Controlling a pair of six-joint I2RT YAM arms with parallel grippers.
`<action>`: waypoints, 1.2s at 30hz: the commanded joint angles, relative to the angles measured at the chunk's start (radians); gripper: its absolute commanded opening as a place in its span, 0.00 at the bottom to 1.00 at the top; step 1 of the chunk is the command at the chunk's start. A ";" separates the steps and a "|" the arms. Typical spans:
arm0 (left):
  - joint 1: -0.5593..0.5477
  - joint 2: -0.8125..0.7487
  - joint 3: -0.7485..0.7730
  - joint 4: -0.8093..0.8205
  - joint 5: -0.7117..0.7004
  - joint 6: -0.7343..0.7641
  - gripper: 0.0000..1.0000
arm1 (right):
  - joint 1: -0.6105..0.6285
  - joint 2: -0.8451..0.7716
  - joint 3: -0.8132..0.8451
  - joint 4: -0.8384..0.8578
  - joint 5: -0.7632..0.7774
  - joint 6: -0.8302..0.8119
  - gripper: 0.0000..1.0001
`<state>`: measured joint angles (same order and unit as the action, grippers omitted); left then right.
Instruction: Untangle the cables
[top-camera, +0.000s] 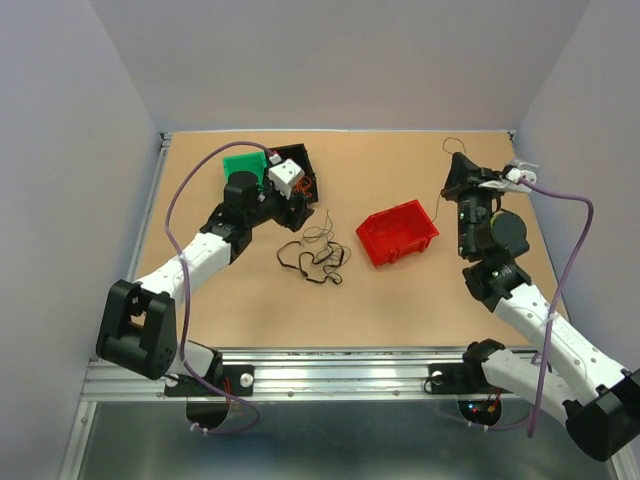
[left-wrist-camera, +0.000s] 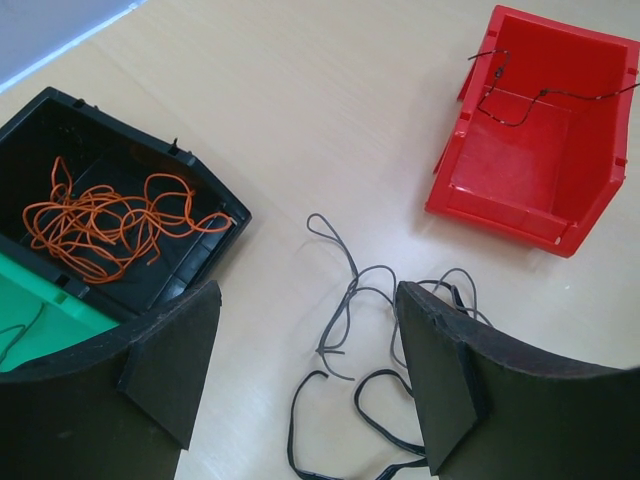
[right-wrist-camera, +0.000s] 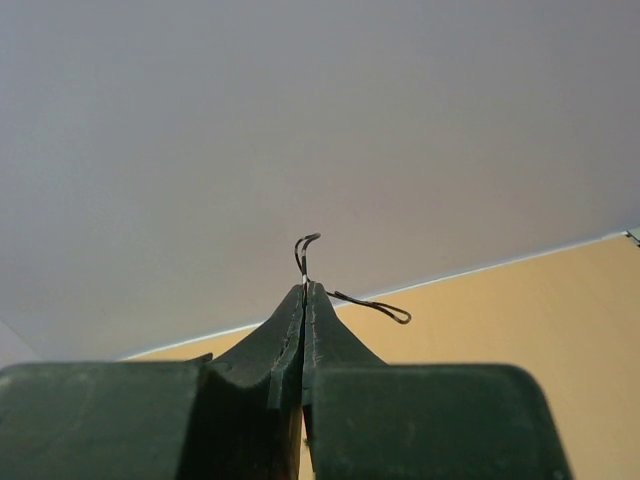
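The right hand is pinched tight on a thin black cable, held high at the far right, its tail reaching the red bin. The left hand hangs wide apart over the tangle of dark cables on the surface, right of the black bin. These strands look light, limp and snag-prone; a loose outer loop seems the best hold

We see a tan table bearing a black bin, green bin, red bin and tangled cables.
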<state>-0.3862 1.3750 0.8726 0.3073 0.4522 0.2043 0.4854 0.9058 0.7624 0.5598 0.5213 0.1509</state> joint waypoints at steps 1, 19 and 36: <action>-0.003 0.012 0.057 0.009 0.049 0.006 0.82 | -0.005 -0.004 -0.040 0.052 -0.001 0.006 0.01; -0.091 0.213 0.181 -0.065 0.215 0.067 0.78 | -0.004 0.027 -0.081 -0.075 -0.127 0.039 0.00; -0.269 0.352 0.264 -0.109 0.097 0.106 0.70 | -0.005 0.234 -0.044 -0.294 -0.247 0.108 0.01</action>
<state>-0.6659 1.7439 1.1080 0.2008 0.5636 0.2909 0.4850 1.1194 0.6571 0.3779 0.3374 0.2192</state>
